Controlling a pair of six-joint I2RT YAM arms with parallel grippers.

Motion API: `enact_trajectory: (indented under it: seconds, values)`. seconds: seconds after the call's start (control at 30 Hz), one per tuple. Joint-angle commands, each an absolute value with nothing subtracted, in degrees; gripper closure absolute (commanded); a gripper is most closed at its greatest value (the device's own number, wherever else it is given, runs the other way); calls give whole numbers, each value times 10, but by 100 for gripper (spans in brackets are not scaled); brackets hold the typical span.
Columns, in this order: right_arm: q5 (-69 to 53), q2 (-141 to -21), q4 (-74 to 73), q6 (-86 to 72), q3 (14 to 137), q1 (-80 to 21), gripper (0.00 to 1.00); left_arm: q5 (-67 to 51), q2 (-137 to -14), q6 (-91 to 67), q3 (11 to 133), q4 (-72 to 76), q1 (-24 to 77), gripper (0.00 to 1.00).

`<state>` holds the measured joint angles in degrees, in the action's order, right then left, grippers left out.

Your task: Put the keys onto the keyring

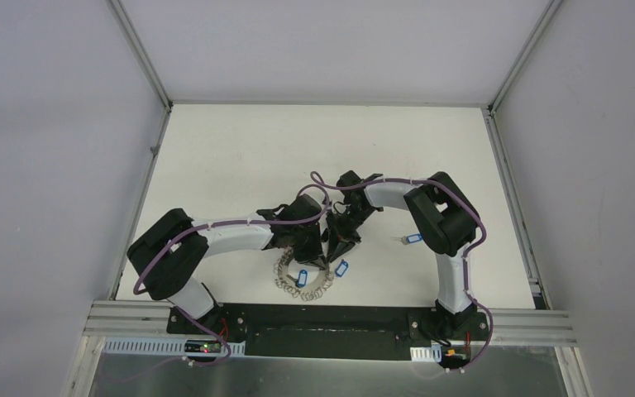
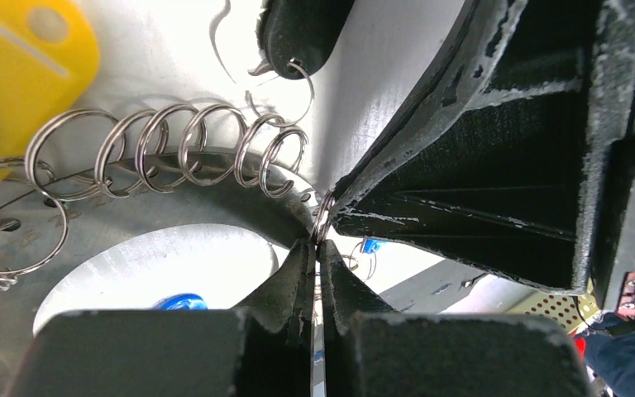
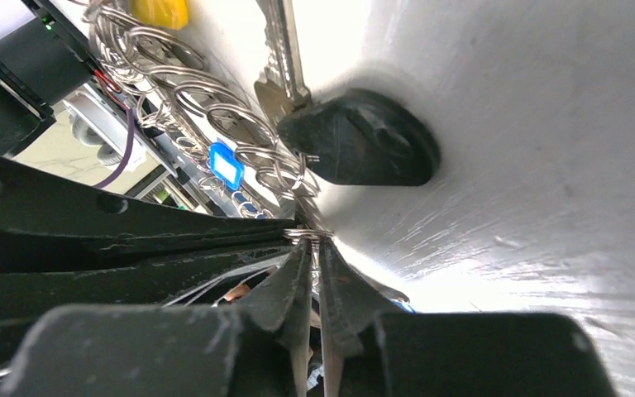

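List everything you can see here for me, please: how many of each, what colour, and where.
table: one, white, under everything
keyring: one, flat grey metal, near edge between the arms
wire loops: many, silver, around the keyring's rim
blue tags: three; one in the ring's hole, one just right of the ring, one with a key by the right arm
yellow tag: one, by the ring's rim
black tag: one, with a metal key, beside the loops
arms: two, white and black; left, right
left hand: black, shut on a small wire loop
right hand: black, shut on a small wire loop
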<state>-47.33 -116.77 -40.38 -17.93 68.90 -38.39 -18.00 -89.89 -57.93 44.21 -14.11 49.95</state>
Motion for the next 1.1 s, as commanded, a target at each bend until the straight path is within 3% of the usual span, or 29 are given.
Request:
enact_trajectory:
  seconds: [0.0, 0.3, 0.47, 0.6, 0.87, 1.07]
  values:
    - [-446, -1147, -412, -179, 706, -388, 89, -132, -861, -570, 459, -155, 505, 100]
    - [-439, -1055, -396, -170, 700, -358, 70, -83, -760, -529, 447, -173, 505, 100]
    - [-450, -978, -347, -163, 690, -347, 50, -45, -686, -506, 427, -174, 505, 100]
    - [-472, -927, -302, -169, 685, -341, 44, -29, -629, -465, 420, -173, 505, 100]
    - [-393, -857, -268, -165, 697, -335, 40, -3, -502, -341, 404, -163, 505, 100]
    - [-401, -770, -105, -137, 626, -334, 39, -6, -431, -237, 390, -126, 505, 100]
